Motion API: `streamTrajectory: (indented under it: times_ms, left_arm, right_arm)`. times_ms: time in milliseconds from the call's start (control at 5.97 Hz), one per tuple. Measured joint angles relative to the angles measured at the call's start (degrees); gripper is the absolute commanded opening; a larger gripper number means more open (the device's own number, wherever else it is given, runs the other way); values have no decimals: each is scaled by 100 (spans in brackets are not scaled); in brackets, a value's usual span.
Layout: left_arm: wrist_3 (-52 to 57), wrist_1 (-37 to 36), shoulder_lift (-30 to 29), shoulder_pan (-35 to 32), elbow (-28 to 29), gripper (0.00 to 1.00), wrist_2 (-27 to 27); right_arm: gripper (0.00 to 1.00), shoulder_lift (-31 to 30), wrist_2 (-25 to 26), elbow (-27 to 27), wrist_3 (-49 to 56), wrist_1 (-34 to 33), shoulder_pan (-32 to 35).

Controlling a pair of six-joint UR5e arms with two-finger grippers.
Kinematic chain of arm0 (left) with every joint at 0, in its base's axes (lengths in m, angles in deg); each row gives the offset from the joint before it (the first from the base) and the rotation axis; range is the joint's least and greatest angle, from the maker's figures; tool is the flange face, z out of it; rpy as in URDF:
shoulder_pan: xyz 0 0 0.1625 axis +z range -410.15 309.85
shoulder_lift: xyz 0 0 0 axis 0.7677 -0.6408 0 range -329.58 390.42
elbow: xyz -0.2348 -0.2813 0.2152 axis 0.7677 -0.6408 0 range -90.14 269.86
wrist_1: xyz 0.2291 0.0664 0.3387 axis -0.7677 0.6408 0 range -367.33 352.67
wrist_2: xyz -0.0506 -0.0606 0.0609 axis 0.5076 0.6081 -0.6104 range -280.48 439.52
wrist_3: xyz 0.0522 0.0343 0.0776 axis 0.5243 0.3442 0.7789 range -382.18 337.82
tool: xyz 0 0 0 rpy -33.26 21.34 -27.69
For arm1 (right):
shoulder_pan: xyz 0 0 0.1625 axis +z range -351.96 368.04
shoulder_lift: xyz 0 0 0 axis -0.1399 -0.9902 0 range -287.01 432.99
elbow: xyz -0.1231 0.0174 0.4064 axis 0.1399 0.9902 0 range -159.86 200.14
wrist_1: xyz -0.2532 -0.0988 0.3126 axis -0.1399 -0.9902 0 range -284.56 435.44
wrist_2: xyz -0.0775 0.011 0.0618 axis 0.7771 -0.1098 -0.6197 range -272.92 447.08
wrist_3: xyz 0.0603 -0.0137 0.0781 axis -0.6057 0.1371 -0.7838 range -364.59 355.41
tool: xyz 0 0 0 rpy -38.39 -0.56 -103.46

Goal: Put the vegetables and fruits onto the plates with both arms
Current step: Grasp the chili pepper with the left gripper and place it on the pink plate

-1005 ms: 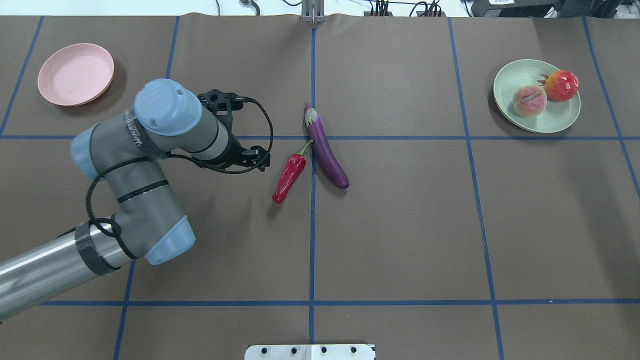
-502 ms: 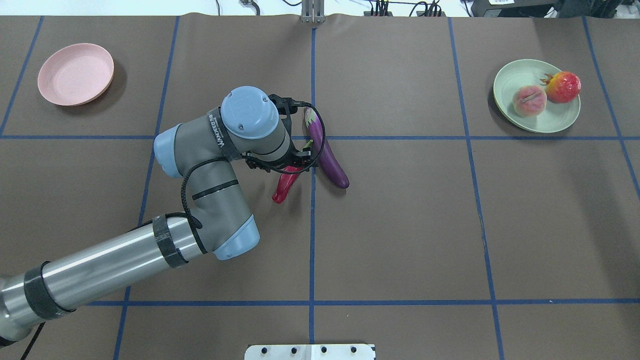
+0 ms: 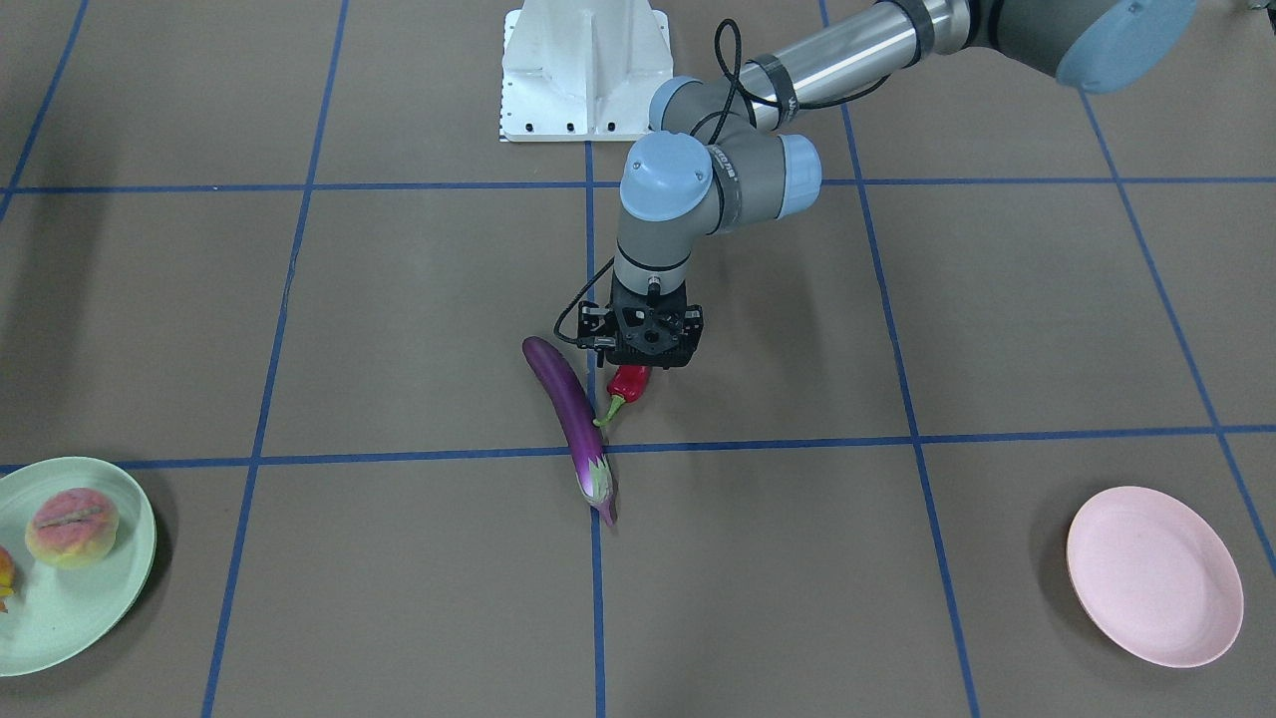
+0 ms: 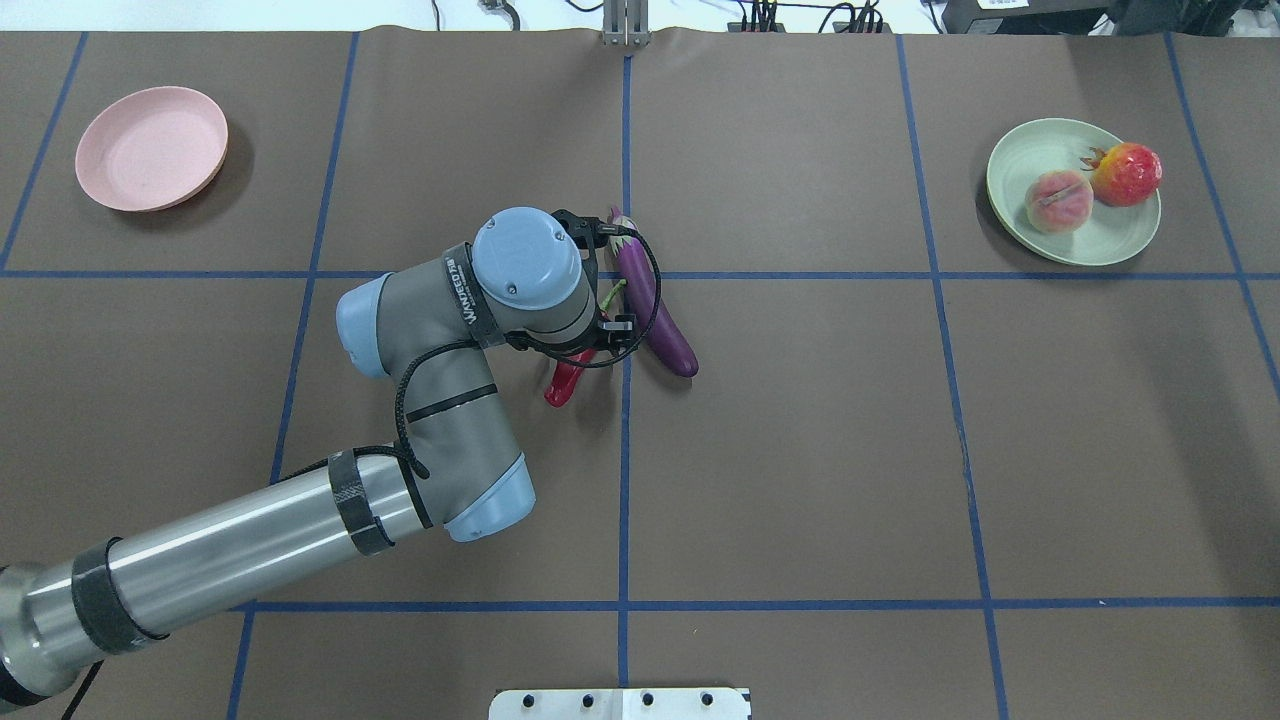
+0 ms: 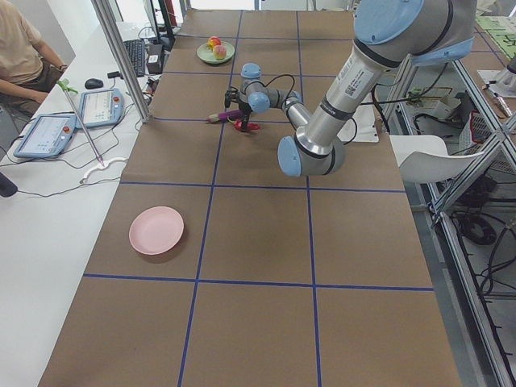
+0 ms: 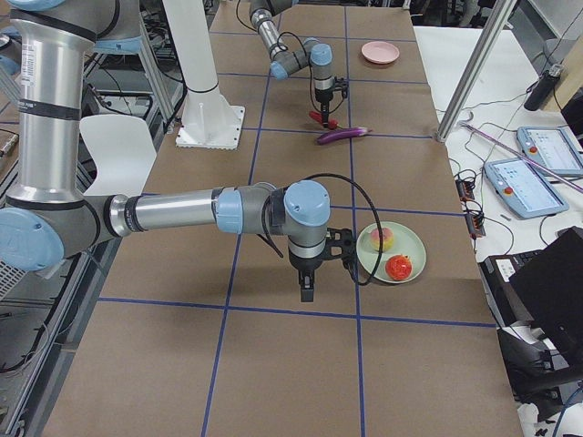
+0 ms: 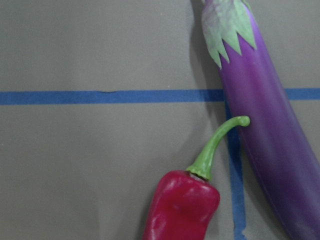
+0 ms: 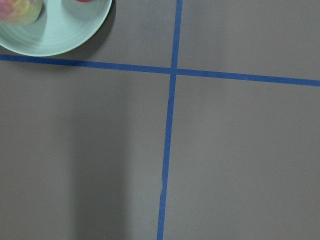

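The red chili lies at the table's middle, its stem tip touching the purple eggplant. My left gripper points straight down just over the chili's body. Its fingers are hidden, so I cannot tell if it is open. The left wrist view shows the chili and the eggplant close below. The peach and the pomegranate sit on the mint green plate. The pink plate is empty. My right gripper hangs beside the green plate; I cannot tell its state.
The white base block stands at the robot's edge of the table. Blue tape lines cross the brown table cover. Operator tablets and a person sit beyond the far side rail.
My left arm has swung right from the pink plate's side to directly over the chili. The pomegranate has shifted slightly on the green plate.
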Motion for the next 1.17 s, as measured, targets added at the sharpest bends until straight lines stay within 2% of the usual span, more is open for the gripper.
streamTrajectory:
  times_ms: [502, 837, 1172]
  left_arm:
    - [79, 1, 8, -81, -22, 0, 3]
    - [691, -18, 95, -516, -50, 0, 196]
    - [1922, -35, 598, -1482, -26, 0, 1150]
  right_arm:
    - [100, -6, -1, -1, 6, 0, 0]
    - [100, -7, -1, 2, 9, -3, 0]
    - [100, -5, -1, 7, 9, -8, -8]
